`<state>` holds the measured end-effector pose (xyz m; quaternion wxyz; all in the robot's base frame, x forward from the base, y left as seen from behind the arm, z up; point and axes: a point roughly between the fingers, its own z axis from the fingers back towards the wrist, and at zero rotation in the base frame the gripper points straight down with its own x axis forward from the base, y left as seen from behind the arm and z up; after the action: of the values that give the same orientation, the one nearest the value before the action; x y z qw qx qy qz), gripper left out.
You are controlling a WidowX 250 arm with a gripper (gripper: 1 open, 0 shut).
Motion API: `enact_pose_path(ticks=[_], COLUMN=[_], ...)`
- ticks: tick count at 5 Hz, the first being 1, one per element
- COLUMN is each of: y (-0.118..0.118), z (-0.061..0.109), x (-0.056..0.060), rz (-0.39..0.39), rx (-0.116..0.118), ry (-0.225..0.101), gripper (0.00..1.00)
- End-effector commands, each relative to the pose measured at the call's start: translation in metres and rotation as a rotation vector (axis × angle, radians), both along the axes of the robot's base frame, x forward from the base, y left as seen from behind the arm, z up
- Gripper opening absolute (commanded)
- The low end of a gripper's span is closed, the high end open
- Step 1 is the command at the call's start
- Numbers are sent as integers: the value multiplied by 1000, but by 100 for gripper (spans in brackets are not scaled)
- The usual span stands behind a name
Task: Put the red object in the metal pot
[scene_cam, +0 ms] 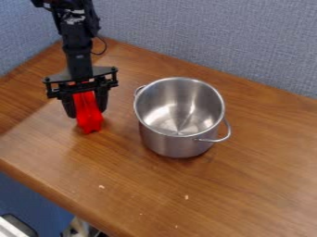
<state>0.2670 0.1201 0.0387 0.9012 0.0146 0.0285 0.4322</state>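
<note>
The red object [91, 115] stands on the wooden table, left of the metal pot [168, 142]. The pot is shiny, round and empty, with a small loop handle [220, 135] at its right rim. My gripper [87, 108] points straight down over the red object. Its black fingers [66, 106] are closed against either side of the object, and no space shows on each side. The object's upper part sits between the fingers, while its lower end rests on the table.
The brown table [87, 180] ends in a front edge running from lower left to bottom centre. A blue textured wall [223, 37] closes the back. The black arm [77, 32] rises at the upper left.
</note>
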Motion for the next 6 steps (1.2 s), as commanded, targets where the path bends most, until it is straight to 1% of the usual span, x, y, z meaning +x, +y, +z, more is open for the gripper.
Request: enact_pose_path(ticks=[1,3,6], y=[0,-1,-5], z=[22,26,41], x=[5,3,-1], rz=[-17,-17,-34], rx=[34,35,27], ry=[-60,-60,-64], gripper=[0,0,0])
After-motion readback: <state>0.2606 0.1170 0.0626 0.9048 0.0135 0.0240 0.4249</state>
